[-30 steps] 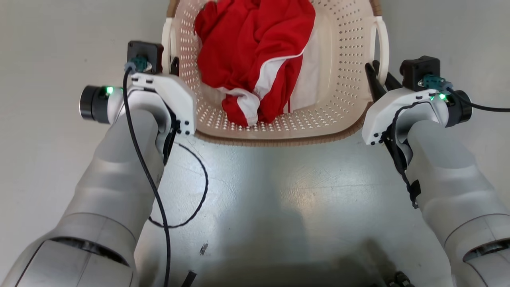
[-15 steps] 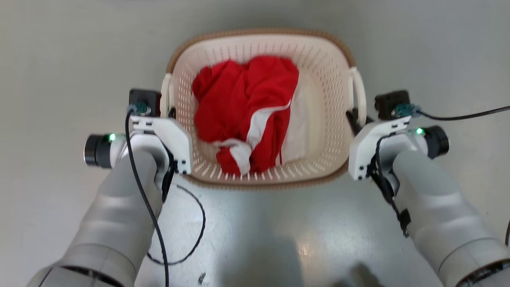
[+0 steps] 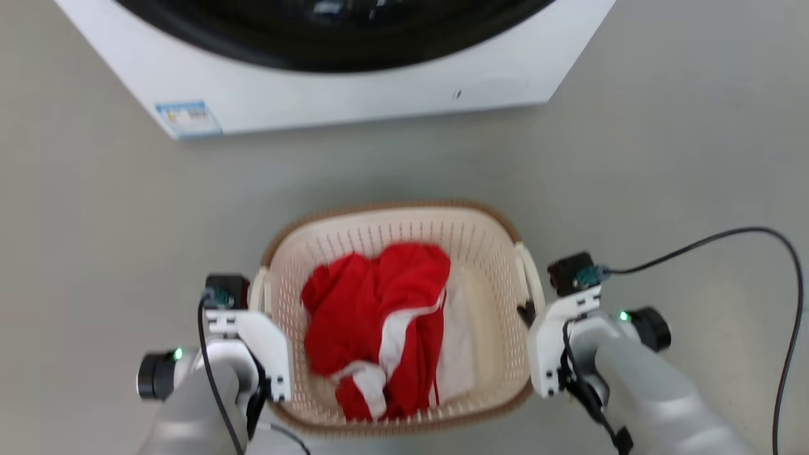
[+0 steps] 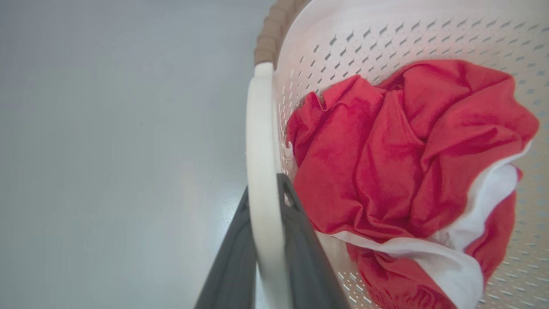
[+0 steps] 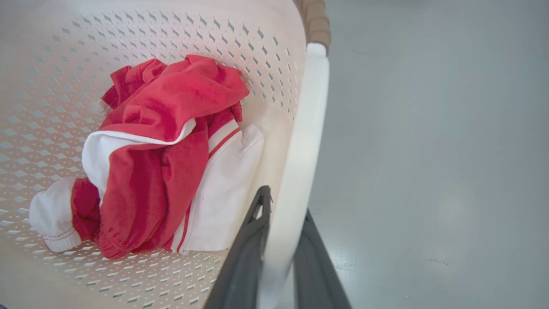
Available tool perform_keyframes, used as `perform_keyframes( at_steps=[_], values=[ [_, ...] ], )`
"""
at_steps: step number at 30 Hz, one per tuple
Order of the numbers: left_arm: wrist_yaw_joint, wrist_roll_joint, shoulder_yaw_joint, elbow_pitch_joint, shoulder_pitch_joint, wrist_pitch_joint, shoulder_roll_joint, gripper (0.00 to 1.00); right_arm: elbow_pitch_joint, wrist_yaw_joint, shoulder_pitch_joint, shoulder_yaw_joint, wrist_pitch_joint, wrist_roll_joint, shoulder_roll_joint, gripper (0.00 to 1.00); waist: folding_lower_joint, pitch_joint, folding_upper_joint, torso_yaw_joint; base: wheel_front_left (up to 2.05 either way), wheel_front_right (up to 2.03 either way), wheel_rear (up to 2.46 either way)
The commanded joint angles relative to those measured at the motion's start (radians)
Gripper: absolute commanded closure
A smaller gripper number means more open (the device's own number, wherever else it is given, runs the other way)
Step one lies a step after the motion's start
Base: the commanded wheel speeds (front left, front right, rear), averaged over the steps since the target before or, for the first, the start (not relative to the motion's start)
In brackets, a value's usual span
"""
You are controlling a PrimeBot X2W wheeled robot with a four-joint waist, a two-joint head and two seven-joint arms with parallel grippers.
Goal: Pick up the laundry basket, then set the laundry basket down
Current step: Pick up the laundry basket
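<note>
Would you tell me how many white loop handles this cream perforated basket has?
2: left handle between the left gripper's dark fingers; right handle between the right gripper's fingers.

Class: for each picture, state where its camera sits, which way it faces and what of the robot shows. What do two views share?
Head view: on the head, facing down at the laundry basket and washing machine; both forearms show.
Left wrist view: wrist-mounted, along the left gripper, shut on the left handle.
Right wrist view: wrist-mounted, along the right gripper, shut on the right handle.
Shared: both wrist views show the red garment.
</note>
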State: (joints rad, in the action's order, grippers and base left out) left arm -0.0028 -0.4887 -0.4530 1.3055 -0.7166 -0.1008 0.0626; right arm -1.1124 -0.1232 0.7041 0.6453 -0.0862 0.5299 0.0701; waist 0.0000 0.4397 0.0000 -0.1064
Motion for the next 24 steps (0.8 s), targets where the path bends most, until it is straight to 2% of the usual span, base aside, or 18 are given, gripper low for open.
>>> perform_keyframes(
  at_steps=[1,15,24],
  values=[
    [-0.013,-0.006,0.02,-0.015,0.026,0.002,0.017,1.0,0.022,-0.008,-0.048,0.039,-0.016,0.012,-0.02,1.0,0.0,-0.107,0.0,-0.037,0.0,0.0,0.0],
    [-0.028,-0.044,-0.011,-0.015,0.232,0.075,-0.009,1.0,0.031,-0.008,-0.18,0.184,-0.13,0.12,-0.02,1.0,0.0,-0.402,0.0,-0.047,0.0,0.0,0.0],
    [-0.036,-0.079,-0.06,-0.05,0.288,0.109,-0.012,1.0,0.027,-0.008,-0.212,0.224,-0.151,0.151,-0.02,1.0,0.0,-0.467,0.0,-0.025,0.0,0.0,0.0]
  ],
)
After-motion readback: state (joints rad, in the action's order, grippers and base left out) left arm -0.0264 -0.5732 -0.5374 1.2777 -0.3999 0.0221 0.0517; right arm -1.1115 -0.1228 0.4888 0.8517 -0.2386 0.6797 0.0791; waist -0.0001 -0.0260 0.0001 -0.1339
